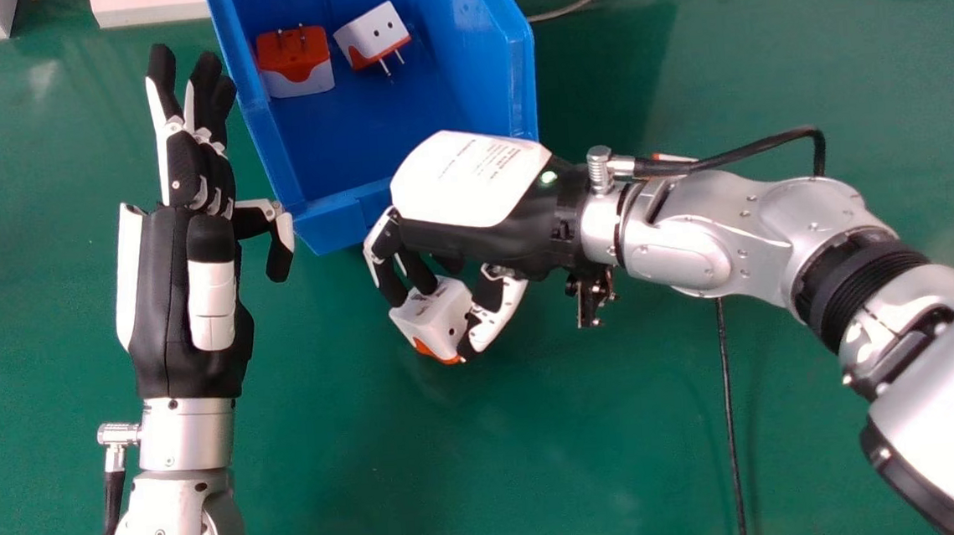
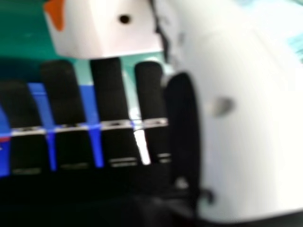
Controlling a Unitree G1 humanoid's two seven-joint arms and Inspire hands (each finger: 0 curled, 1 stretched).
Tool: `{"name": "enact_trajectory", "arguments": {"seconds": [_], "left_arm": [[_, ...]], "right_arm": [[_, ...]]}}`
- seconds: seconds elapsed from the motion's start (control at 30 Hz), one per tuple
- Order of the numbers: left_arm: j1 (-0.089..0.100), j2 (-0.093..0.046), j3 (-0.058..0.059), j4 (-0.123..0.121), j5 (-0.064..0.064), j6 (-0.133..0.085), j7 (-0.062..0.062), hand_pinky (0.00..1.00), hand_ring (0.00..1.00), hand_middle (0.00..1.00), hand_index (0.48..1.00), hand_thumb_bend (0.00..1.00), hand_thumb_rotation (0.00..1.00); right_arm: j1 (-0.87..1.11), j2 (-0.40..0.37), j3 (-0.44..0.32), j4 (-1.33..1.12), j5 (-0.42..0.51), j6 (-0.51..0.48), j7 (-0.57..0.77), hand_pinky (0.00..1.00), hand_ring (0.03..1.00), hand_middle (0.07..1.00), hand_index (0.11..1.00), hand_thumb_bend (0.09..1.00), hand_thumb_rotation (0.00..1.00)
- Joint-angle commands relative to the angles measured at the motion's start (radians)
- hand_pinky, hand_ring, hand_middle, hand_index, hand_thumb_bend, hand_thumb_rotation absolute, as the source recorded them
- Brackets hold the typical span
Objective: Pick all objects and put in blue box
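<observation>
While two white-and-orange plug adapters (image 1: 295,62) lay inside the blue plastic box (image 1: 335,223), the right hand (image 1: 472,192) pinched a third adapter (image 1: 434,317) outside, near it; left hand (image 1: 193,296) open; likely another (image 1: 674,156) remained, half-hidden by the wrist.

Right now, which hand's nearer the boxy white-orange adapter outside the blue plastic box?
Right: right hand pinches the adapter; left hand is off to its left, beside the box.

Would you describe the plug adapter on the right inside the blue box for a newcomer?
On the green table, find the blue box. Inside it, the right-hand adapter shows a white side with two dark holes, above an orange part. What sets it apart is that its prongs point toward the robot, while the left-hand adapter turns up an orange face with prongs pointing away.
</observation>
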Motion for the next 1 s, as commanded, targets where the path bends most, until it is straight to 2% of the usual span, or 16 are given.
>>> {"name": "enact_trajectory", "arguments": {"seconds": [0.0,0.13,0.33,0.73,0.97], "left_arm": [[-0.007,-0.003,0.0,-0.02,0.001,-0.02,-0.001,0.0,1.0,1.0,0.903,1.0,0.97],[-0.006,0.001,0.001,-0.02,0.003,-0.021,-0.001,0.0,1.0,1.0,0.902,1.0,0.97],[-0.006,0.003,0.003,-0.02,0.004,-0.014,-0.001,0.0,1.0,1.0,0.901,1.0,0.97],[-0.006,0.003,0.002,-0.019,0.008,-0.017,0.001,0.0,1.0,1.0,0.902,1.0,0.97],[0.0,0.004,0.001,-0.031,0.002,-0.015,-0.004,0.0,1.0,1.0,0.902,1.0,0.97]], "right_arm": [[-0.001,0.008,0.015,0.009,-0.011,0.032,0.008,0.6,0.72,0.775,0.781,0.925,0.1],[-0.008,0.016,0.037,0.017,-0.024,0.065,0.018,0.63,0.779,0.835,0.83,0.971,0.15],[-0.008,0.022,0.041,0.015,-0.022,0.076,0.046,0.66,0.821,0.871,0.863,0.994,0.2],[-0.006,0.022,0.041,0.014,-0.021,0.08,0.062,0.67,0.829,0.889,0.875,1.0,0.21],[0.014,0.044,0.087,0.043,-0.072,0.117,-0.026,0.67,0.819,0.879,0.875,1.0,0.19]]}}
